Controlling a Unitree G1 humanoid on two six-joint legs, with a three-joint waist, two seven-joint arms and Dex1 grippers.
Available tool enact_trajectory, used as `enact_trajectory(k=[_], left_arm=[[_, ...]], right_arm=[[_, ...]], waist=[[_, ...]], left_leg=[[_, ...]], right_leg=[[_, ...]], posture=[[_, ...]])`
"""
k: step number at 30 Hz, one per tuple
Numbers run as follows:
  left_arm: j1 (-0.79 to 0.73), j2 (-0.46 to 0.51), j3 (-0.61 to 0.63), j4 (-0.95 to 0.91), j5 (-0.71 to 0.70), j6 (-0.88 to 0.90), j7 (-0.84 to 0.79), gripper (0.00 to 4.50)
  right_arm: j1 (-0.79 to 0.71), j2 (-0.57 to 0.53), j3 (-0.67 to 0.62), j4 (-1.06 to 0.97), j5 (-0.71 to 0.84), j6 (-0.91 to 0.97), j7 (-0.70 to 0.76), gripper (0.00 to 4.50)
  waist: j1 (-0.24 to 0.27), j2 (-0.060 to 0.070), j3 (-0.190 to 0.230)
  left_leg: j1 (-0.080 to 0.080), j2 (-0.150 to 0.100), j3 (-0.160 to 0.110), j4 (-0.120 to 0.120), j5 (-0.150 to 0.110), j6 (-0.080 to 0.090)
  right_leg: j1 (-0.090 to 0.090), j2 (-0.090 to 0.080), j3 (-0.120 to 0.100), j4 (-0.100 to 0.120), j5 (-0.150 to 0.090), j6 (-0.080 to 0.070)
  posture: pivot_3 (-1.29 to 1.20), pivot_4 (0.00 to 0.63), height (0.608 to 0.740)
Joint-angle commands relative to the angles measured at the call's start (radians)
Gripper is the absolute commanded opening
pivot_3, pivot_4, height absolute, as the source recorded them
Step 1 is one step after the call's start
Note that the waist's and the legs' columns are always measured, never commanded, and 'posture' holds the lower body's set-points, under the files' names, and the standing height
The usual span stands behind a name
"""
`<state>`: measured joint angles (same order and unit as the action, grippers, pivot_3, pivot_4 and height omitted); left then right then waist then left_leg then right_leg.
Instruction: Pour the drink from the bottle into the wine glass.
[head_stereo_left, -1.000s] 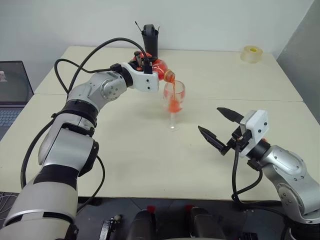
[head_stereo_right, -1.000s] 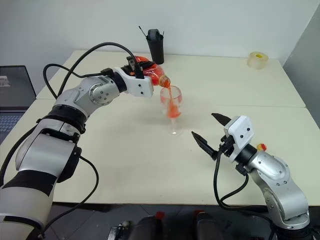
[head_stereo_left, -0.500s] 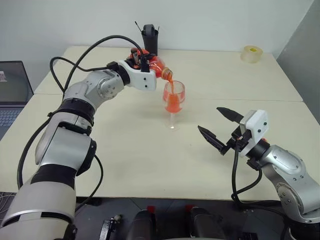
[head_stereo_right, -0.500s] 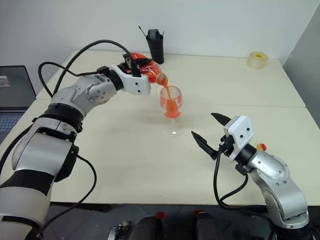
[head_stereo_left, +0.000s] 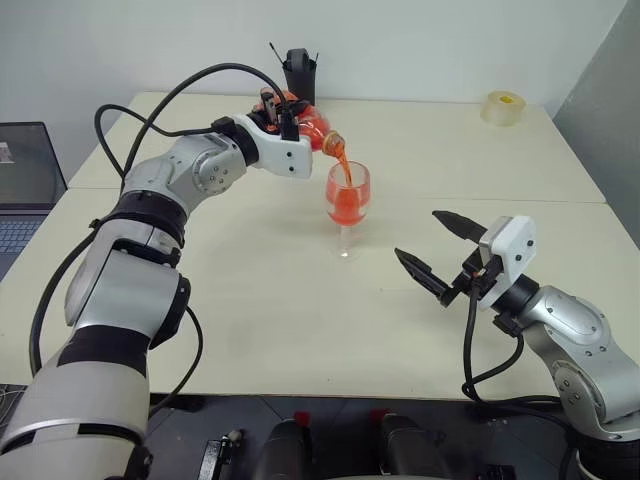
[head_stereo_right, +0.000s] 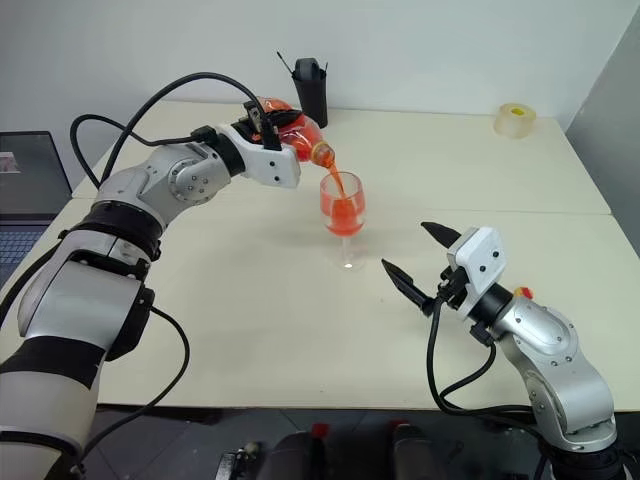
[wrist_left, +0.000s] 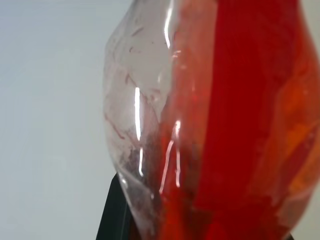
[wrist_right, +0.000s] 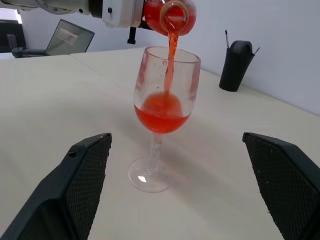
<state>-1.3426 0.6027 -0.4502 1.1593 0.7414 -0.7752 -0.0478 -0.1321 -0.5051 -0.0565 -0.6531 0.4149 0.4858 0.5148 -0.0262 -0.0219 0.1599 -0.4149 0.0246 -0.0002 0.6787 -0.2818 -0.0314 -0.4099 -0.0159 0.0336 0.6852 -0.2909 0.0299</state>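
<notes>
Drink (wrist_right: 161, 112) is mid-transfer: a thin red-orange stream falls from the bottle's mouth into the wine glass (head_stereo_left: 347, 197), whose bowl holds liquid roughly to its lower half. The glass stands upright near the table's (head_stereo_left: 250, 330) centre, foot flat on the surface.

The bottle (head_stereo_right: 297, 132) is tipped neck-down at about 10 o'clock from the glass, its mouth just above the rim and not touching it. The left gripper (head_stereo_left: 285, 122) is clamped shut on the bottle's body — the left wrist view shows clear wall on one side and red liquid on the other, so drink remains inside.

The right gripper (head_stereo_left: 440, 253) hovers at about 4 o'clock from the glass, fingers spread wide, holding nothing, aimed toward the stem.

Step in hand: the pour itself, judged well advanced but not complete.

Next move, as a judgement — hold the mouth centred over the bowl, watch the fill level, then roll the bottle upright before drawing it away, to avoid drips on the table or a knock against the rim.

A black pen holder (head_stereo_left: 298, 77) stands at 12 o'clock, just behind the bottle.
</notes>
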Motion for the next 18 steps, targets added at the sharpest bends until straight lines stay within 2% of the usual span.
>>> enact_trajectory(k=[1, 18], left_arm=[[-0.051, 0.021, 0.005, -0.011, -0.004, -0.013, 0.032, 0.86], [-0.062, 0.026, -0.014, -0.001, 0.007, -0.015, 0.058, 0.86]], right_arm=[[-0.011, -0.002, -0.011, -0.016, 0.0, -0.035, 0.007, 4.5], [-0.012, -0.005, -0.01, -0.004, -0.004, -0.047, 0.013, 4.5]], waist=[[0.0, 0.0, 0.0], [0.0, 0.0, 0.0]], left_leg=[[0.0, 0.0, 0.0, 0.0, 0.0, 0.0], [0.0, 0.0, 0.001, 0.0, 0.0, 0.0]], right_leg=[[0.0, 0.0, 0.0, 0.0, 0.0, 0.0], [-0.001, 0.0, 0.001, 0.002, 0.0, 0.0]], posture=[[0.0, 0.15, 0.74], [0.0, 0.15, 0.74]])
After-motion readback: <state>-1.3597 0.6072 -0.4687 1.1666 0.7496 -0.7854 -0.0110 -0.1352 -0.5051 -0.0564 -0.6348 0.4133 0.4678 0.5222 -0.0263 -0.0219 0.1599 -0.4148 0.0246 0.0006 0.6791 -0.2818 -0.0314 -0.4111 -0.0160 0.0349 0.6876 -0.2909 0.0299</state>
